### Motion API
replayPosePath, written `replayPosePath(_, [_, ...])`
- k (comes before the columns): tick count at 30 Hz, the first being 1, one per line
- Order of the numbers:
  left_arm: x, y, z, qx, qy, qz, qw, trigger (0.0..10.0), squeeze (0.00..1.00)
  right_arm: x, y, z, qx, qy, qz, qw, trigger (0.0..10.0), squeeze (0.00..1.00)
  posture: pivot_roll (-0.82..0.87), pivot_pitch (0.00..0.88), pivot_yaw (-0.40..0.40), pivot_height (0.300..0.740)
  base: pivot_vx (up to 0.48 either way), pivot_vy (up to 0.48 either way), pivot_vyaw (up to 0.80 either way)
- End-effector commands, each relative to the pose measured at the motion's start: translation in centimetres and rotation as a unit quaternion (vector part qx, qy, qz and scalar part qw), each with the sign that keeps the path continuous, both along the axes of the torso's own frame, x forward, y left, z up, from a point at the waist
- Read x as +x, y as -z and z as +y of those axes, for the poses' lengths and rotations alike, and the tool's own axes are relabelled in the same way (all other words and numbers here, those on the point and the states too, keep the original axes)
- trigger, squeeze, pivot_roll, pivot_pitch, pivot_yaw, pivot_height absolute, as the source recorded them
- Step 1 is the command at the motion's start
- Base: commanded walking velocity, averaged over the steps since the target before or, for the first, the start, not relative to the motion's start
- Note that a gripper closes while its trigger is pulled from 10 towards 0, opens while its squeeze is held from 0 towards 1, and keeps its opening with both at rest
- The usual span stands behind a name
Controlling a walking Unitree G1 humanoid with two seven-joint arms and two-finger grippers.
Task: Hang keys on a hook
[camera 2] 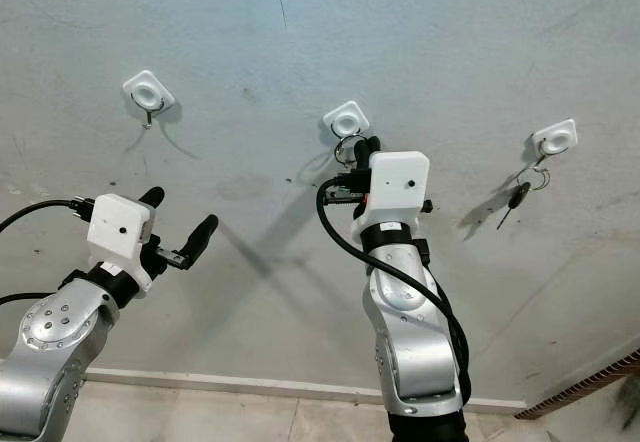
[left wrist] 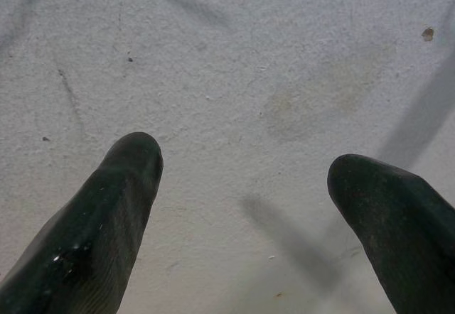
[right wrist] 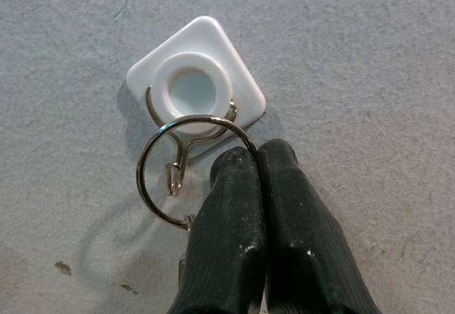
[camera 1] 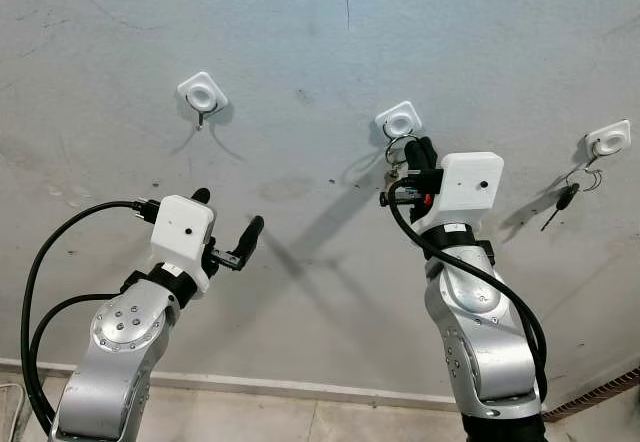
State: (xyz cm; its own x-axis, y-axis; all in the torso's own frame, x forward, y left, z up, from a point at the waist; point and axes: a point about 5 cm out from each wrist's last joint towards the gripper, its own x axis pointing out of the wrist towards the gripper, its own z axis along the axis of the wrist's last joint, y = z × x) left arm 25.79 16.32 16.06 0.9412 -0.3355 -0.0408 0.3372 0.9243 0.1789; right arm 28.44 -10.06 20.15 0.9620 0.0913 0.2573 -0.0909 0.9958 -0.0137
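Observation:
My right gripper (camera 1: 420, 152) is raised against the wall just below the middle white hook (camera 1: 399, 120). It is shut on a silver key ring (right wrist: 186, 168). The ring is held out from the wall, in front of the hook's wire prong (right wrist: 175, 177), under the white base (right wrist: 195, 79). I cannot tell whether the prong passes through the ring. The keys hang behind the fingers (right wrist: 234, 214), mostly hidden. My left gripper (camera 1: 228, 217) is held up lower on the left, open, with only bare wall between its fingers (left wrist: 121, 186).
Another white hook (camera 1: 203, 93) with a bare prong sits on the grey wall at upper left. A third hook (camera 1: 608, 140) at the right holds a ring with a dark key (camera 1: 565, 200). A skirting board (camera 1: 300, 387) runs along the wall's foot.

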Motion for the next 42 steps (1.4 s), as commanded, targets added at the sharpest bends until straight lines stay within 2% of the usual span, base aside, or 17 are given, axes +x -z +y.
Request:
replayPosePath(1, [0.1, -0.1, -0.4, -0.001, 0.01, 0.002, 1.0, 10.0, 0.0, 0.2, -0.1, 0.3, -0.006, -0.002, 0.003, 1.0, 10.0, 0.0, 0.21, 0.0, -0.073, 0.74, 0.0, 0.0, 0.0])
replayPosePath(13, [0.1, -0.1, -0.5, -0.001, 0.011, 0.005, 1.0, 10.0, 0.0, 0.4, 0.7, 0.9, -0.028, -0.011, 0.031, 0.999, 10.0, 0.0, 0.21, 0.0, -0.076, 0.74, 0.0, 0.0, 0.0])
replayPosePath(30, [0.1, -0.1, -0.7, -0.003, 0.013, 0.007, 1.0, 10.0, 0.0, 0.4, 1.9, 0.7, -0.067, -0.005, 0.059, 0.996, 10.0, 0.0, 0.2, 0.0, -0.079, 0.74, 0.0, 0.0, 0.0])
replayPosePath(36, [0.2, -1.6, -2.3, -0.027, 0.088, -0.021, 0.996, 10.0, 0.0, 0.3, 2.3, 0.6, -0.082, -0.006, 0.065, 0.994, 10.0, 0.0, 0.2, 0.0, -0.083, 0.74, 0.0, 0.0, 0.0])
replayPosePath(38, [0.2, -1.6, -2.3, -0.027, 0.088, -0.021, 0.996, 10.0, 0.0, 0.3, 2.3, 0.6, -0.082, -0.006, 0.065, 0.994, 10.0, 0.0, 0.2, 0.0, -0.083, 0.74, 0.0, 0.0, 0.0])
replayPosePath(39, [0.0, -2.2, -3.1, -0.03, 0.114, -0.029, 0.993, 10.0, 0.0, 0.3, 2.4, 0.6, -0.085, -0.007, 0.066, 0.994, 10.0, 0.0, 0.2, 0.0, -0.083, 0.74, 0.0, 0.0, 0.0])
replayPosePath(42, [-0.1, -2.4, -3.5, -0.029, 0.126, -0.032, 0.991, 10.0, 0.0, 0.3, 2.5, 0.6, -0.086, -0.007, 0.067, 0.994, 10.0, 0.0, 0.2, 0.0, -0.083, 0.74, 0.0, 0.0, 0.0])
